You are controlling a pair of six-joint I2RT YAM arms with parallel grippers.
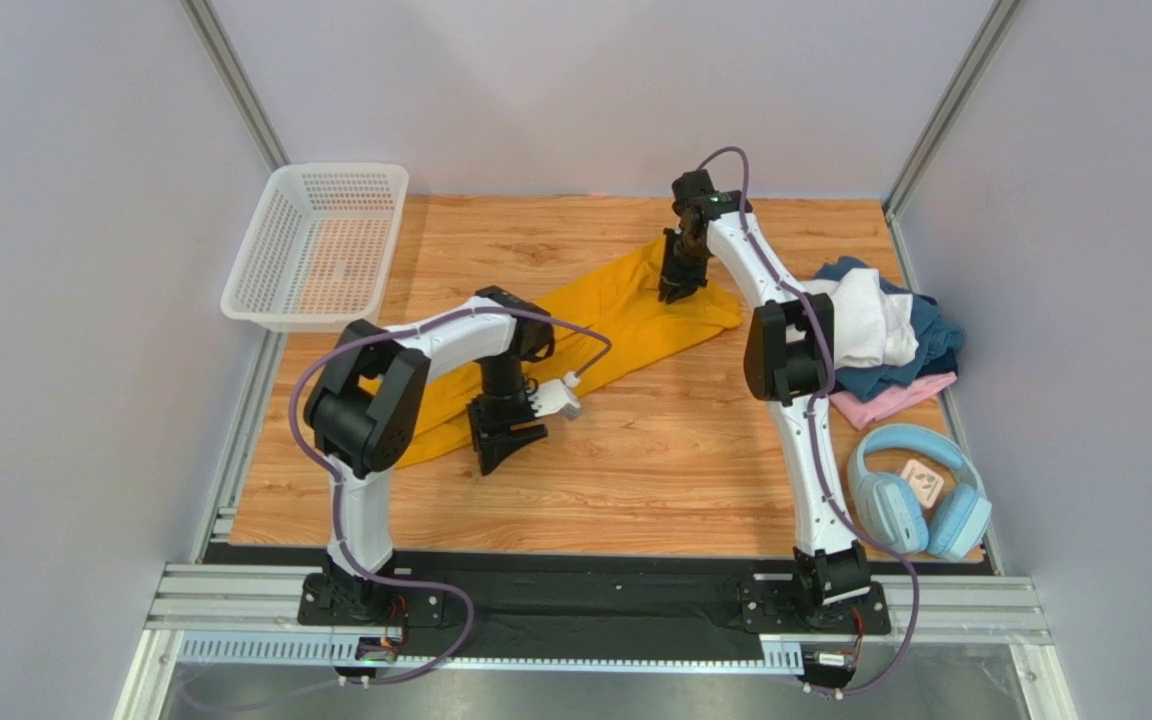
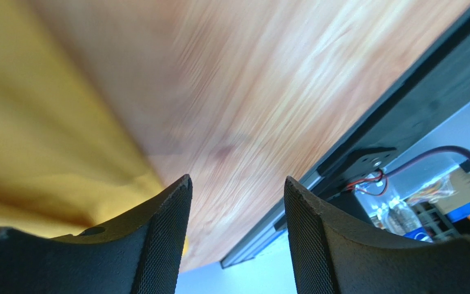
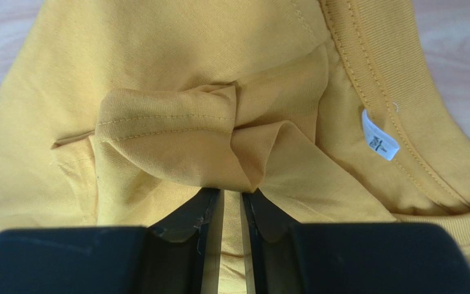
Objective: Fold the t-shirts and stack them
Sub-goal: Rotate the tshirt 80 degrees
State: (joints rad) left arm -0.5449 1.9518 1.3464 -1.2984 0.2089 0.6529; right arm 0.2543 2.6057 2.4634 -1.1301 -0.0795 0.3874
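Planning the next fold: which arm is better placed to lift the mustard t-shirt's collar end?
Right arm: its jaws are opening at a bunched fold of the mustard-yellow t-shirt by the collar. The left arm has open, empty jaws over bare table beside the cloth.

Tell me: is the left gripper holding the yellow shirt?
No, the left gripper stands open, only table showing between its fingers, the yellow shirt beside it.

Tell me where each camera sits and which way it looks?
Top camera: above and behind, looking down on the table; the left arm and right arm show, bases nearest.
Left wrist camera: on the left arm, looking low across the wood past the open left gripper.
Right wrist camera: on the right arm, looking down over the right gripper, which is opening over cloth.
All three see the yellow t-shirt.
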